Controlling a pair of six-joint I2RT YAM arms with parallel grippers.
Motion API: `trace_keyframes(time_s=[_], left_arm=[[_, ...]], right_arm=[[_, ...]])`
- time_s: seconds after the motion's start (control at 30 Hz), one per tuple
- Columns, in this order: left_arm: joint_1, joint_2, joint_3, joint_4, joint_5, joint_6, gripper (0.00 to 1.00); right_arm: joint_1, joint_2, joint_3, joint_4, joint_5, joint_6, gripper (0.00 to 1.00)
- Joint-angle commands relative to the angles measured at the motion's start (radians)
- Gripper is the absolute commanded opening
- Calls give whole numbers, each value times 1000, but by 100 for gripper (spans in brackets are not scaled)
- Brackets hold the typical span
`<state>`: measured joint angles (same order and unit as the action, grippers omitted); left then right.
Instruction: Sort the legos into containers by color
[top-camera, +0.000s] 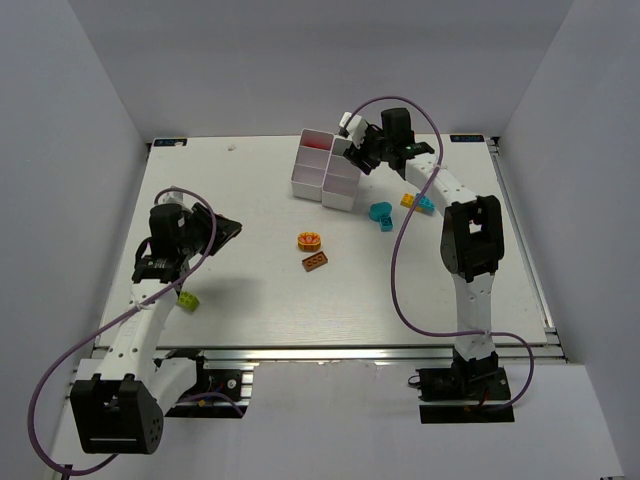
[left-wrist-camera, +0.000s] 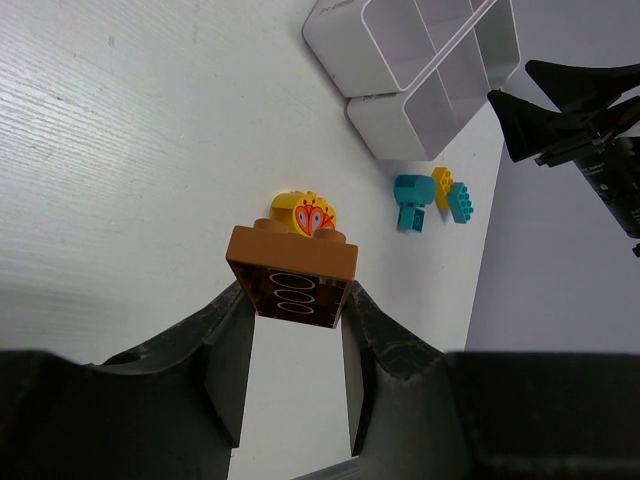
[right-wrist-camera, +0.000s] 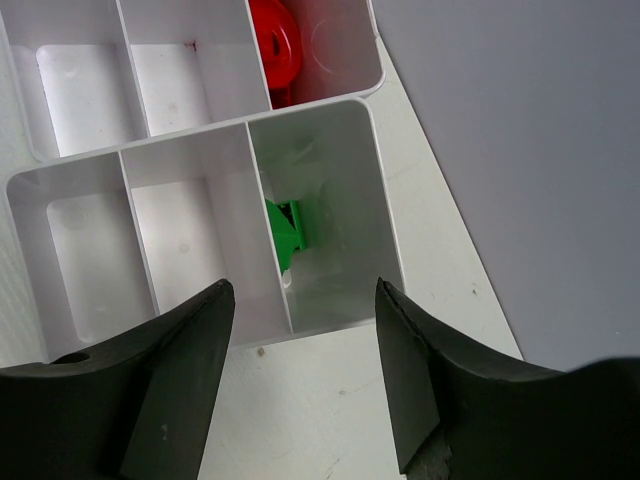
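The white containers stand at the back centre. In the right wrist view a green brick lies in one bin and a red piece in another. My right gripper is open and empty, hovering over the near edge of the green brick's bin. My left gripper is closed at the left, holding an orange-brown brick; in the left wrist view that brick shows between my fingertips. A yellow-orange piece lies just behind it.
A cyan piece and a yellow-and-cyan stack lie right of the bins, under the right arm. A lime brick lies by the left arm. White walls enclose the table on three sides.
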<state>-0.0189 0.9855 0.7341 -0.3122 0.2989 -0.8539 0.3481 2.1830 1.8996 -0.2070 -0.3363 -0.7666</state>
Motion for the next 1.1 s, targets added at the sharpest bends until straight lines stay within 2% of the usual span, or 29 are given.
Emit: trace_keyframes(time_s=[0.0, 0.7, 1.07], left_arm=[[-7, -10, 30, 19, 3, 1, 0], [-16, -8, 25, 27, 3, -2, 0], [-68, 39, 39, 68, -7, -5, 0]], right_arm=[[0, -69, -13, 37, -10, 4, 64], [0, -98, -36, 20, -18, -8, 64], [-9, -253, -155, -17, -40, -10, 66]])
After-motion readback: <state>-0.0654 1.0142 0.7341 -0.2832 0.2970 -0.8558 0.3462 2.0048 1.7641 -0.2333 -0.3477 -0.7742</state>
